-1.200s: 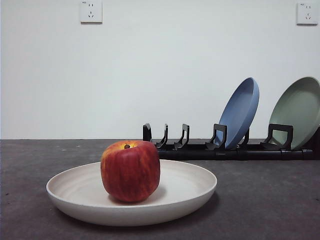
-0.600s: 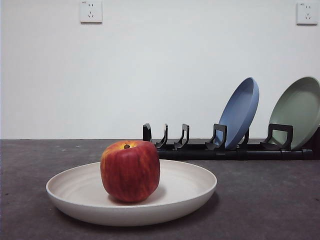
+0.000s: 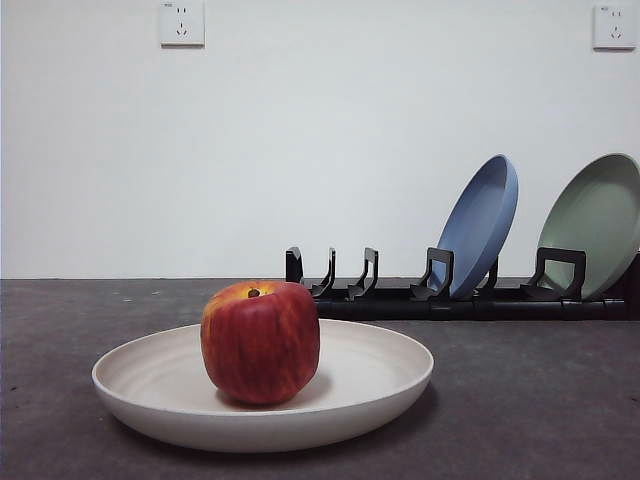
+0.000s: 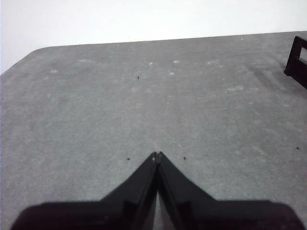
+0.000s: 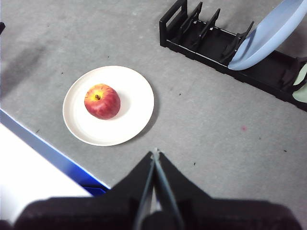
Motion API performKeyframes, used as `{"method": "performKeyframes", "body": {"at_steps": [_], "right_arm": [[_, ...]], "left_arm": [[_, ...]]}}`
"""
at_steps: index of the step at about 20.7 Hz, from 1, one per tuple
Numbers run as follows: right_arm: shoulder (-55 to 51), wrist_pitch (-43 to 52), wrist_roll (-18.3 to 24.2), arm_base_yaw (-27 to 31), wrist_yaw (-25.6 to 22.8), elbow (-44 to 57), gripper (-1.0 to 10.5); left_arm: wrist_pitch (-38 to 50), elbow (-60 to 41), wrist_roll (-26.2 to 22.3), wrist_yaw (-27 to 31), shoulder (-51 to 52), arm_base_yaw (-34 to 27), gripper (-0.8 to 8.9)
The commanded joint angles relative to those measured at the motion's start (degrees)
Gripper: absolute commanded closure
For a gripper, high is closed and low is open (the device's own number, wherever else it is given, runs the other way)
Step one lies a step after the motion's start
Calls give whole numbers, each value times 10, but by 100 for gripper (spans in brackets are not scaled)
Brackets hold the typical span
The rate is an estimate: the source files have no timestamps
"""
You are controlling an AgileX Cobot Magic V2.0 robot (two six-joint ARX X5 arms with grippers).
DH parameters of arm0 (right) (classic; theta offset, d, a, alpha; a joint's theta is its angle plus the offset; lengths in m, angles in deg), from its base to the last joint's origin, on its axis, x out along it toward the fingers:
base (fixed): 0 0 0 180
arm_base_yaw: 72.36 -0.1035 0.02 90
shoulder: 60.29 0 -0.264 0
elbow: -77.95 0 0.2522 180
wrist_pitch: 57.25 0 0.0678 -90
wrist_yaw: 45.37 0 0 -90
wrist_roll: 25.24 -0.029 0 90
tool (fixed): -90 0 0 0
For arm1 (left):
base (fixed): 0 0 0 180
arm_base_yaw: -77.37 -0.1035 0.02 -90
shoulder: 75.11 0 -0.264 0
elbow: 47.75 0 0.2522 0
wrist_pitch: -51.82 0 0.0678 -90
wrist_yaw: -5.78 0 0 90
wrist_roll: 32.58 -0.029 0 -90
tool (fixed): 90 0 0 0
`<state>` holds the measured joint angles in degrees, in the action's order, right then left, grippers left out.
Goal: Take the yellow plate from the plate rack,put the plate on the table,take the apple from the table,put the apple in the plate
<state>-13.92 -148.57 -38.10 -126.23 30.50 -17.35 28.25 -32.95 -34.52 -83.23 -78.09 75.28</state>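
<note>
The red apple [image 3: 261, 342] [image 5: 102, 101] rests inside the cream yellow plate [image 3: 370, 378] [image 5: 132, 110], which lies flat on the grey table [image 3: 540, 400] [image 5: 201, 115]. The black plate rack [image 3: 400, 295] [image 5: 211, 43] stands behind it on the right. My right gripper [image 5: 155, 152] is shut and empty, high above the table, well away from the plate. My left gripper [image 4: 157, 154] is shut too, over bare table with a corner of the plate rack [image 4: 296, 62] at the edge of its view. Neither arm shows in the front view.
A blue plate [image 3: 482, 222] [image 5: 268, 36] and a sage-green plate [image 3: 596, 222] [image 5: 300, 86] lean in the rack's right-hand slots. The table's front edge with a blue strip [image 5: 53, 153] runs close to the cream plate. Two wall sockets [image 3: 182, 23] sit high on the white wall.
</note>
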Motion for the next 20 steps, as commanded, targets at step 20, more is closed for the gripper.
{"method": "performKeyframes", "body": {"at_steps": [20], "right_arm": [[-386, 746, 126, 546, 53, 764, 946]], "left_arm": [[4, -6, 0, 0, -8, -1, 817]]}}
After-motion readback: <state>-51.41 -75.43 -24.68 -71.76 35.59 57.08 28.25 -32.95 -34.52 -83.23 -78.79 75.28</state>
